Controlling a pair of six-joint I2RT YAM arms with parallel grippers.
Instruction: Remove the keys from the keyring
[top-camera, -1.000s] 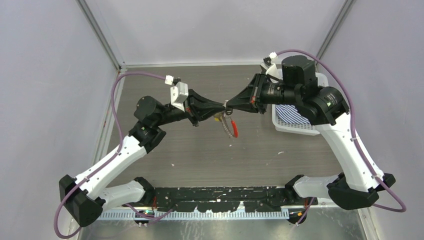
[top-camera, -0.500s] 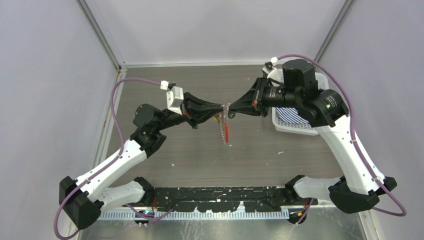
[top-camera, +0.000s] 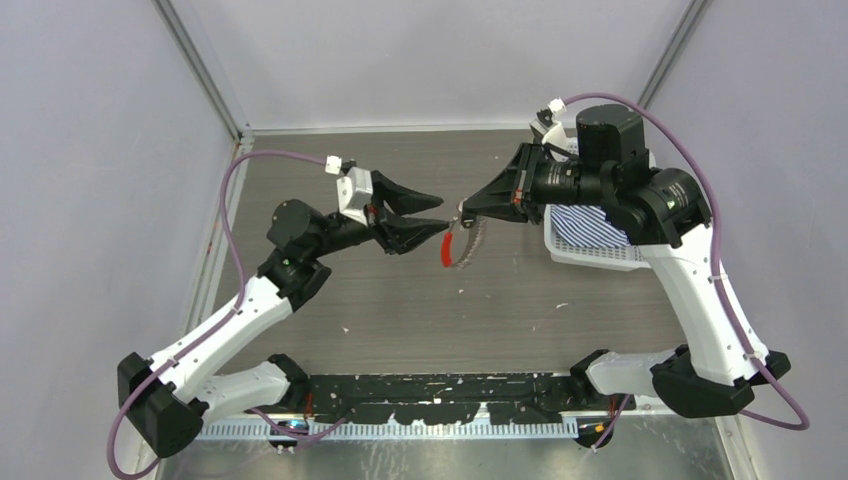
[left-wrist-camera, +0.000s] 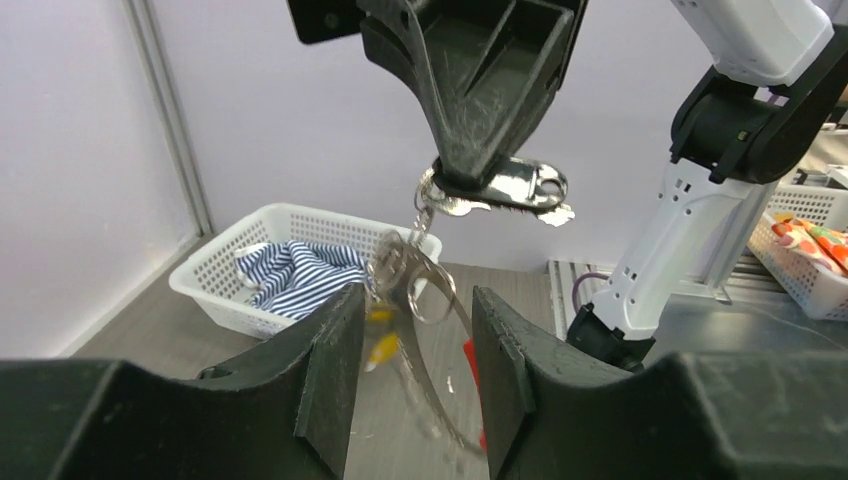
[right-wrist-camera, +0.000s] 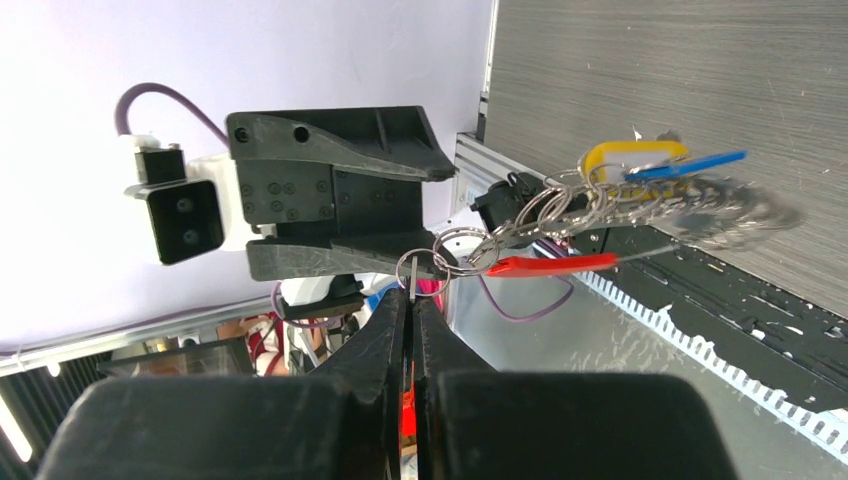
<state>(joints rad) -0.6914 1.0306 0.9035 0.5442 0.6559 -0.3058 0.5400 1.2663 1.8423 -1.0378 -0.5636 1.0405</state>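
While a key (left-wrist-camera: 515, 188) was pinched tight by the right gripper (top-camera: 465, 209), the keyring (top-camera: 444, 250) hung below over the table (top-camera: 400, 300) middle; the half-spread, empty left gripper (top-camera: 445, 212) was best closed squarely on the ring.

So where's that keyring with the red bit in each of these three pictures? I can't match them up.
Top external: the keyring hangs mid-table, just under the right gripper.
Left wrist: the keyring shows blurred in the centre, in the gap between that camera's own fingers.
Right wrist: the keyring trails right of centre, partly blurred.
Shared landmark: the right gripper, shut on a silver key atop the bunch.
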